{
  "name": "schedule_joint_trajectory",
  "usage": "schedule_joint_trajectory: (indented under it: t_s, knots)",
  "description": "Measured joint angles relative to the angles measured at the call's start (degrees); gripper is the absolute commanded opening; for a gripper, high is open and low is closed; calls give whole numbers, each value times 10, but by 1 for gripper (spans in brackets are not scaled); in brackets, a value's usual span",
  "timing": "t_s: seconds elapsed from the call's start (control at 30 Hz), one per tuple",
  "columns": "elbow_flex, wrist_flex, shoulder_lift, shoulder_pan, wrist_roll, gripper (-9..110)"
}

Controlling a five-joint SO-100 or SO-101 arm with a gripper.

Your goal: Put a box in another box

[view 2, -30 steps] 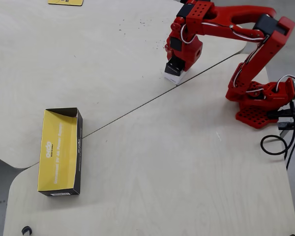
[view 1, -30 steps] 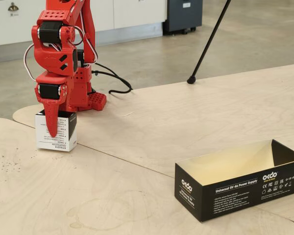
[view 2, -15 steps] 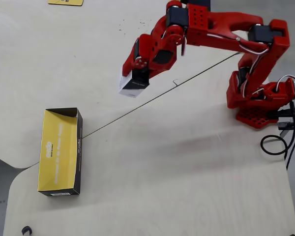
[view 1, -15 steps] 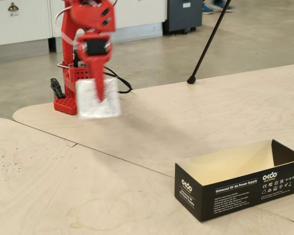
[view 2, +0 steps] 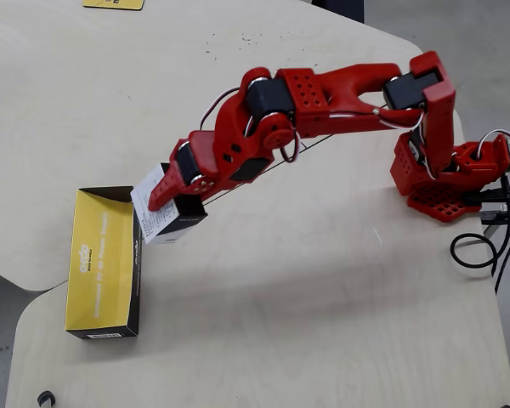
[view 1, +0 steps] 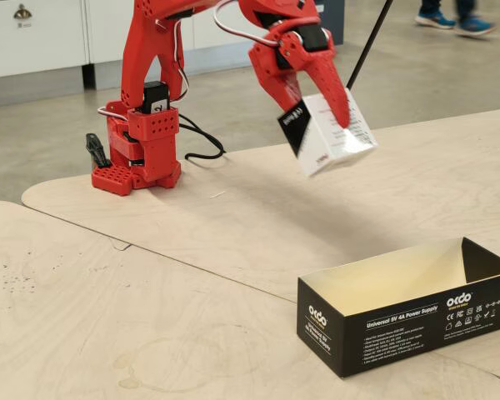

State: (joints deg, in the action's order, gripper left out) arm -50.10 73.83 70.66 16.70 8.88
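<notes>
My red gripper (view 1: 329, 125) is shut on the small white box (view 1: 337, 137) with a black side and holds it tilted in the air above the table. In the overhead view the gripper (view 2: 157, 204) and the small box (view 2: 163, 219) hang just right of the upper end of the long black box (view 2: 133, 280). The long black box (view 1: 404, 321) with white "OKdo" logos and a pale yellowish inside lies open-topped and empty on the table at the front right of the fixed view, below and in front of the held box.
The red arm base (view 1: 137, 154) stands at the back left of the wooden table (view 1: 150, 283), with black cables (view 1: 200, 142) behind it. A thin black rod (view 1: 368, 46) leans at the back. A yellow object (view 2: 112, 3) lies at the overhead view's top edge.
</notes>
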Motion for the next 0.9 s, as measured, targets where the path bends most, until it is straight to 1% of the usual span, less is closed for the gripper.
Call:
schedule_joint_trajectory:
  t_s: [0.23, 0.47, 0.6, 0.67, 0.7, 0.77, 0.9]
  knots:
    - [86, -89, -119, 23, 18, 6]
    - [90, -187, -191, 20, 35, 6]
    - [90, -213, -214, 9, 39, 6]
    - [90, -224, -221, 2, 45, 9]
    - [90, -230, -221, -1, 49, 14]
    - [89, -244, -221, -9, 54, 20]
    - [62, -256, -221, -24, 53, 26]
